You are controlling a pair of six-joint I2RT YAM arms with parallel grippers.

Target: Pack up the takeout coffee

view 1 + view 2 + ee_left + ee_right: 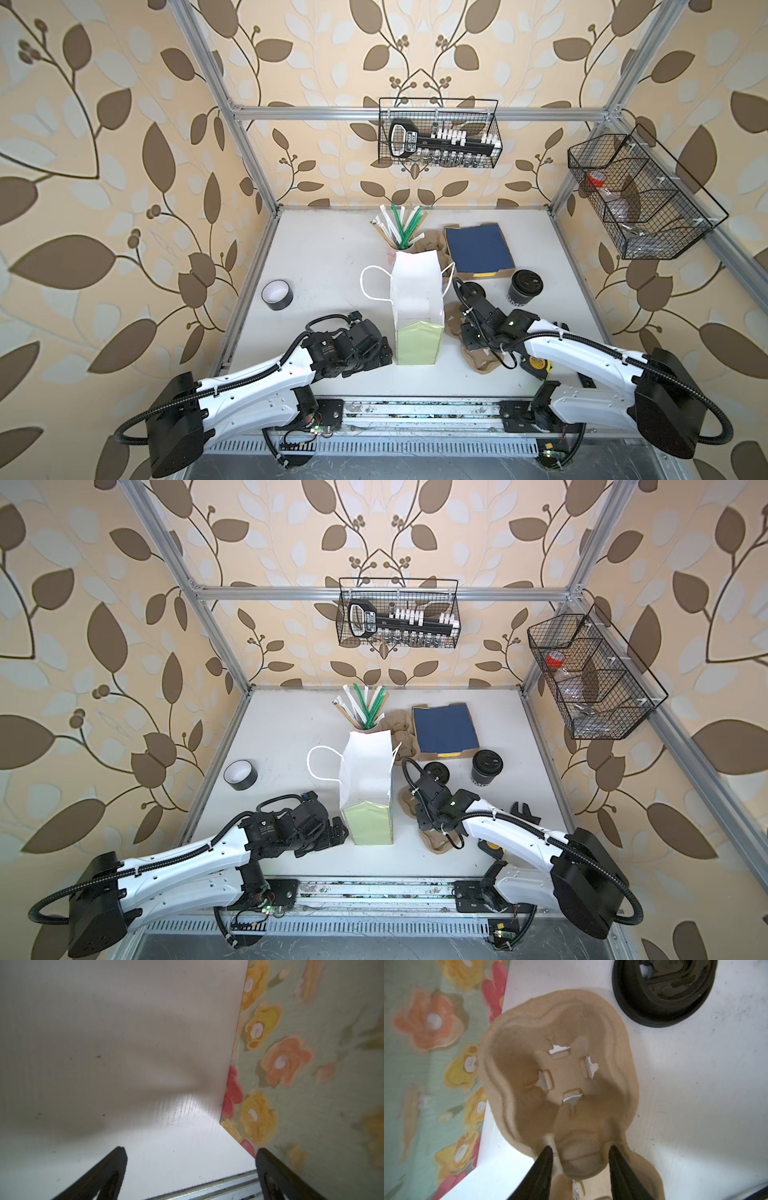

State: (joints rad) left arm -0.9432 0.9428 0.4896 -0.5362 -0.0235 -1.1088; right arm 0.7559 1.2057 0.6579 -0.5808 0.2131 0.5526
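Cup [525,289], lidded, stands on the table right of the bag [415,291], untouched. It looks like light, thin paper that would dent, so I'd grip it gently around the wall below the lid. The right gripper [579,1147] straddles the ridge of the carrier [550,1064]; I can't tell if it pinches. The left gripper [191,1149] gapes beside the bag.

Perhaps "DMO" on black cup [524,291]

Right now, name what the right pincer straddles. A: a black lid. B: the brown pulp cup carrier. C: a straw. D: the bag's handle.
B: in the right wrist view the right pincer has a finger on either side of the middle ridge of the brown pulp cup carrier.
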